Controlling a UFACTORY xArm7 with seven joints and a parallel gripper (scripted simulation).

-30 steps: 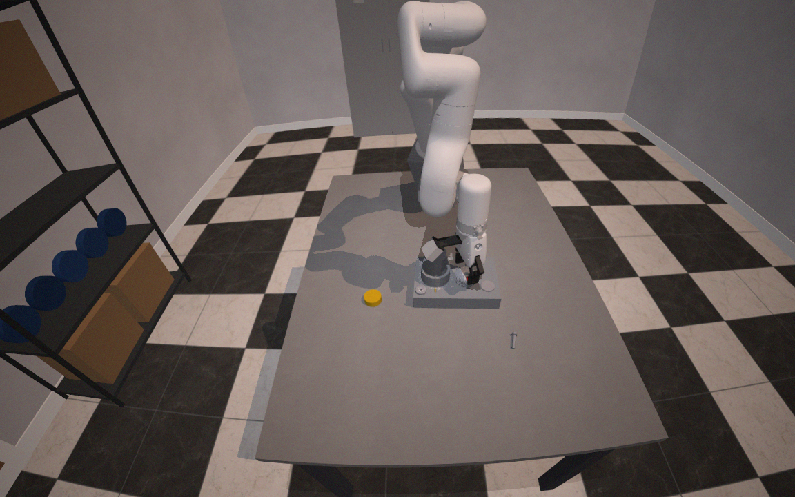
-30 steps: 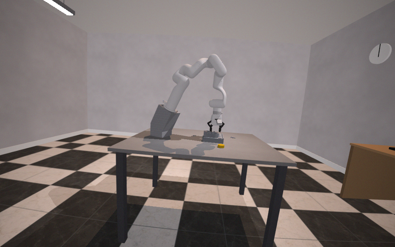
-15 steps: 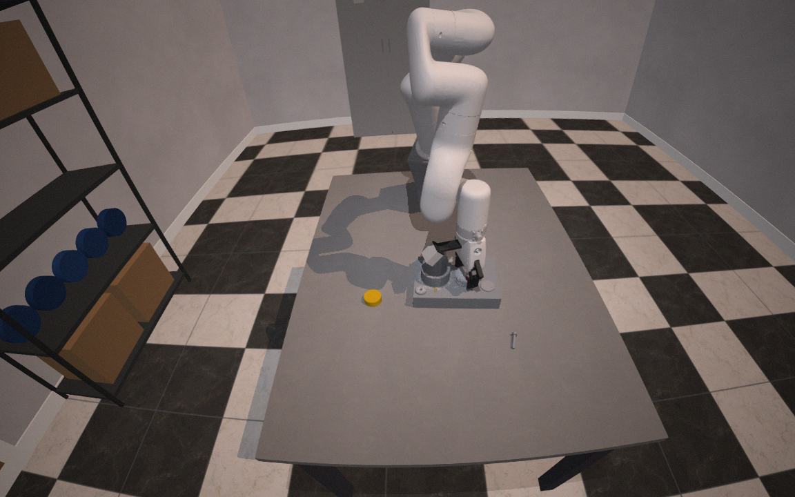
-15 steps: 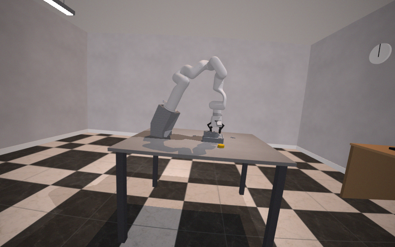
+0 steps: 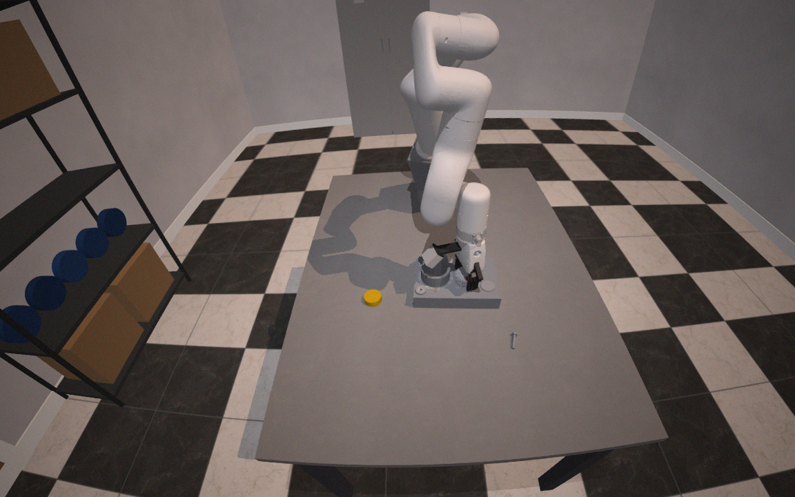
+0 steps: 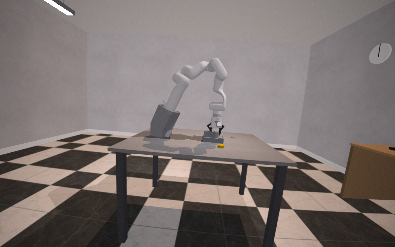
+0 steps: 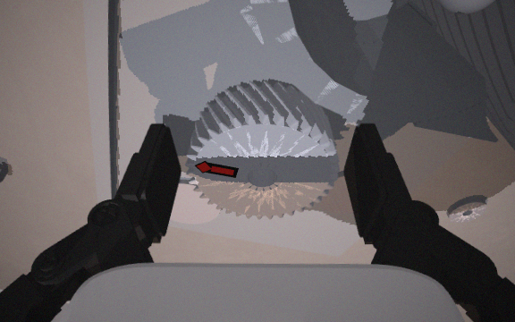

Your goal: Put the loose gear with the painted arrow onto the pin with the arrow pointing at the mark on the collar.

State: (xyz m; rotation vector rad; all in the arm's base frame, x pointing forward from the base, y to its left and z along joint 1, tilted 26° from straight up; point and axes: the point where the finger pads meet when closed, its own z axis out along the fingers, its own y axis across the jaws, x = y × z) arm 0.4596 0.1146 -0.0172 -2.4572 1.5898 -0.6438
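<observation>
grey toothed gear (image 7: 262, 174) lies flat on the timing case (image 5: 450, 301), red arrow (image 7: 216, 170) up.

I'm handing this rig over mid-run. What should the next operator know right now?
Gripper: open, empty, fingers straddling the gear with the red arrow, not yet closed on it.
Gear: lying on the timing case; arrow points toward the left finger in the wrist view.
Nearby: yellow disc and a bolt on the table, both apart from the case.
Done: approach over the gear.
Left: grasp, lift, seat on the pin with the arrow at the collar mark, release. The case is loose, so push gently.
</observation>
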